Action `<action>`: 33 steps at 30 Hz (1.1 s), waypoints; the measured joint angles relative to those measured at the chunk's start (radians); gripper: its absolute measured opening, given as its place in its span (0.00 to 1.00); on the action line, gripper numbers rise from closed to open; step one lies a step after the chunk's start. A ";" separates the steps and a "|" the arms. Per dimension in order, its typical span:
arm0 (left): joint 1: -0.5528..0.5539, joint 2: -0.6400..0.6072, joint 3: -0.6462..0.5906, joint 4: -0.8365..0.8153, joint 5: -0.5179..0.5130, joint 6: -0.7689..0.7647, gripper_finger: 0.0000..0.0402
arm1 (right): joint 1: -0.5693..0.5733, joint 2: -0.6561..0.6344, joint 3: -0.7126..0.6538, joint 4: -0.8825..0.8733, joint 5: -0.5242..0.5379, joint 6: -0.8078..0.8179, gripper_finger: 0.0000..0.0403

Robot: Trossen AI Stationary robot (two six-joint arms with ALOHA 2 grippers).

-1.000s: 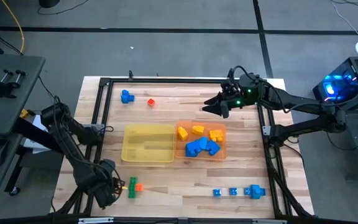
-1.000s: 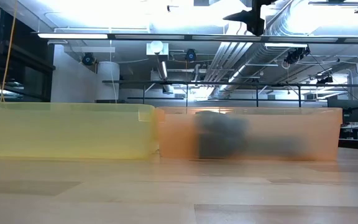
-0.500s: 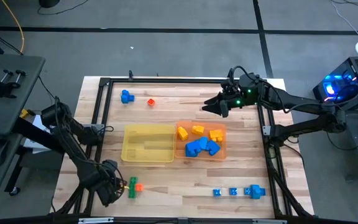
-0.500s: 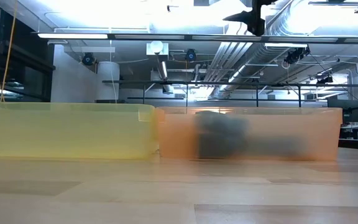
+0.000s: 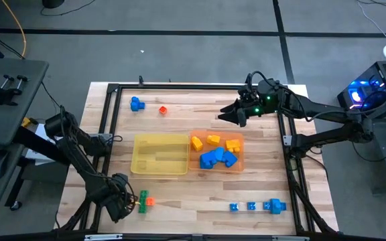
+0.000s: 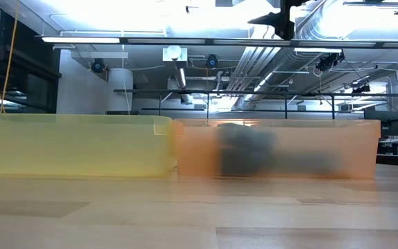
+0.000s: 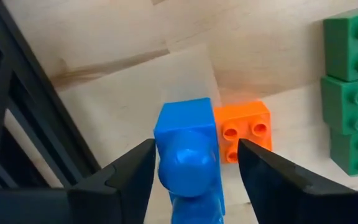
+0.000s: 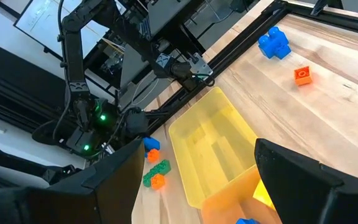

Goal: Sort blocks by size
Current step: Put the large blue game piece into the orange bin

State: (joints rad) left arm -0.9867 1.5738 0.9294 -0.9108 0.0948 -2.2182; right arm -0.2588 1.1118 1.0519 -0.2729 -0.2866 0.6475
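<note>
From above, we see the left gripper (image 5: pixel 127 199) low at the near left corner of the worktop (image 5: pixel 179 201), just beside a green brick (image 5: pixel 142 201) and a small orange brick (image 5: pixel 149 201). The yellow tray (image 5: pixel 159 154) sits mid-worktop and looks bare inside; the orange tray (image 5: pixel 238 161) touches its right side and holds blue and yellow blocks (image 5: pixel 216 150). Far left lie a blue piece (image 5: pixel 136 104) and a tiny orange one (image 5: pixel 163 110), apart from each other. Near the front right edge we count three blue pieces in a row (image 5: pixel 256 206). The right gripper (image 5: pixel 221 116) hangs above the far side, past the orange tray.

At worktop level, the two trays stand side by side, yellow (image 6: pixel 74 145) and orange (image 6: pixel 275 149), with a dark blur of contents showing through the orange wall.

Left wrist: a blue block (image 7: pixel 186 146) stands between the fingers (image 7: pixel 129 177), which sit close on both its sides; we cannot tell if they press it. The small orange brick (image 7: pixel 242 130) touches its side; the green stack (image 7: pixel 352 87) lies near.

Right wrist: fingers (image 8: pixel 114 180) spread wide, nothing between them, looking down over the yellow tray (image 8: pixel 213 146) and the far blue (image 8: pixel 273 42) and orange (image 8: pixel 302 75) pieces.
</note>
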 joint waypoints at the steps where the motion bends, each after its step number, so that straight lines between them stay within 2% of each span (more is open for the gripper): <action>1: 0.000 0.000 0.000 -0.004 0.000 0.003 0.50 | 0.000 0.000 0.000 0.000 0.000 -0.001 0.75; 7: 0.000 0.000 0.001 -0.031 -0.030 0.037 0.34 | 0.000 0.000 0.000 0.000 0.000 -0.001 0.75; 12: 0.009 -0.016 0.002 -0.063 -0.121 0.111 0.19 | 0.000 0.000 0.000 0.000 0.020 -0.001 0.75; 16: 0.027 -0.086 0.000 -0.109 -0.209 0.145 0.18 | 0.000 0.000 0.000 0.000 0.024 0.004 0.75; 19: 0.045 -0.174 0.000 -0.164 -0.338 0.159 0.18 | 0.000 0.000 0.000 0.007 0.024 0.008 0.75; 24: 0.104 -0.348 0.002 -0.190 -0.687 0.263 0.18 | 0.000 0.000 0.000 0.011 0.054 0.029 0.75; 26: 0.153 -0.397 0.013 -0.171 -0.822 0.351 0.19 | 0.000 0.000 0.000 0.012 0.073 0.033 0.75; 28: 0.229 -0.424 0.021 -0.105 -0.886 0.508 0.19 | 0.000 0.000 0.000 0.012 0.098 0.034 0.75; 30: 0.332 -0.429 0.022 0.013 -0.881 0.719 0.18 | 0.000 0.000 0.000 0.012 0.132 0.034 0.75; 33: 0.502 -0.395 0.017 0.269 -0.790 1.064 0.18 | 0.000 0.000 0.000 0.012 0.209 0.052 0.75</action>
State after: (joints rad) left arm -0.4848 1.1788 0.9466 -0.6415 -0.6948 -1.1540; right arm -0.2588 1.1118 1.0519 -0.2611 -0.0778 0.7000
